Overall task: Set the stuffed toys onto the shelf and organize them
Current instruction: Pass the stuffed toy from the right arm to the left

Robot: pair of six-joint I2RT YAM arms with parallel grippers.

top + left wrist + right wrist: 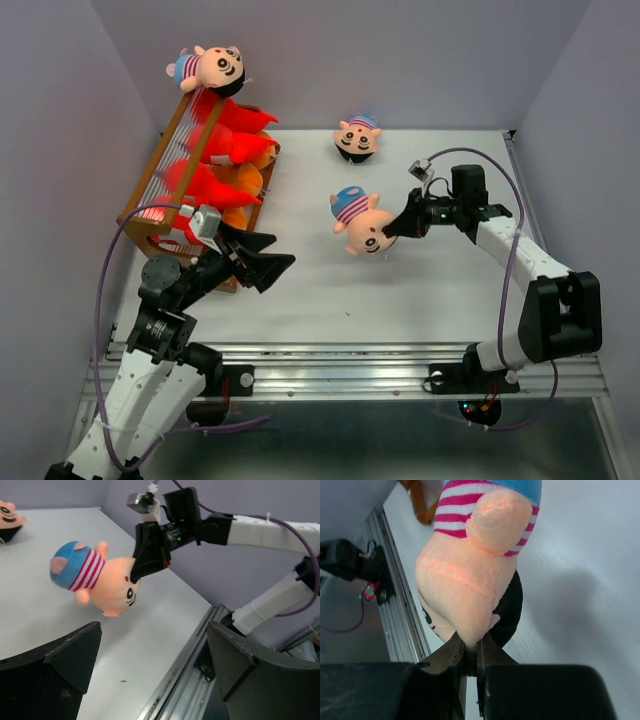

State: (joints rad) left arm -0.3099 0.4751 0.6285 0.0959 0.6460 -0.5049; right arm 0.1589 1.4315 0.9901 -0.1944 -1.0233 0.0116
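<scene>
My right gripper [398, 226] is shut on a peach-faced doll head with a striped blue-red cap [358, 220] and holds it above the table centre; it also shows in the left wrist view [100, 577] and the right wrist view [475, 575], pinched at its lower edge. A second doll head [357, 138] lies at the back of the table. A third doll head [212, 67] sits on the top of the shelf [160, 180]. Red toys [232, 145] and orange toys [245, 180] fill the shelf's tiers. My left gripper [268, 252] is open and empty beside the shelf's near end.
The white table [400, 290] ends in a metal rail [350, 355] at the near edge. Purple-grey walls close in the left, back and right. The right arm [260, 530] crosses the left wrist view.
</scene>
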